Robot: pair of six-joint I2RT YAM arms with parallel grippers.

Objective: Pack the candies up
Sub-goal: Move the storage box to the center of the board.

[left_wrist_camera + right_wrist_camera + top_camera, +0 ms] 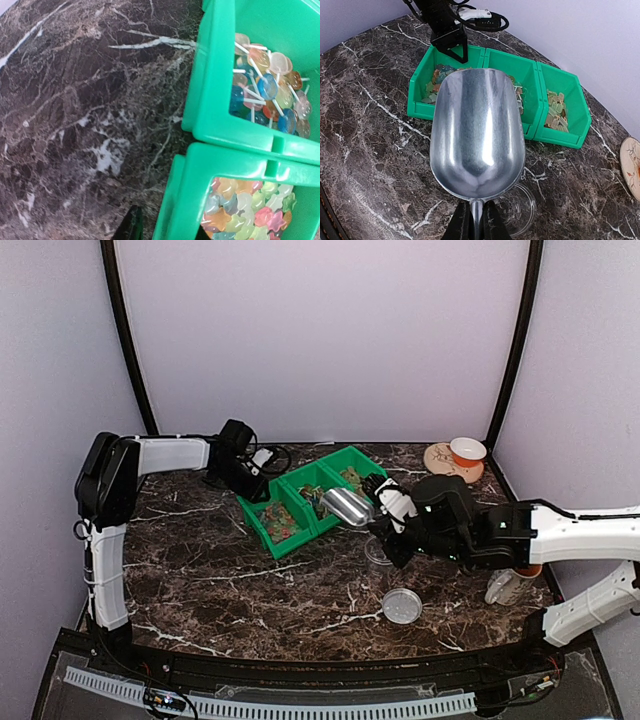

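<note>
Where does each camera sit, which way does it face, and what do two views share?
Top external: high behind the robot, looking down on the marble table; both arms show, right gripper holding a metal scoop.
Left wrist: steeply down on two green bins holding lollipops and star-shaped candies; two dark fingertips show.
Right wrist: along the scoop toward the bins; its jaws grip the handle.
Shared: top and right wrist both show the left gripper at the end bin.

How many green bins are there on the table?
3, in one row: left bin by the left gripper, middle bin behind the scoop, right bin last. None seems hidden.
</note>
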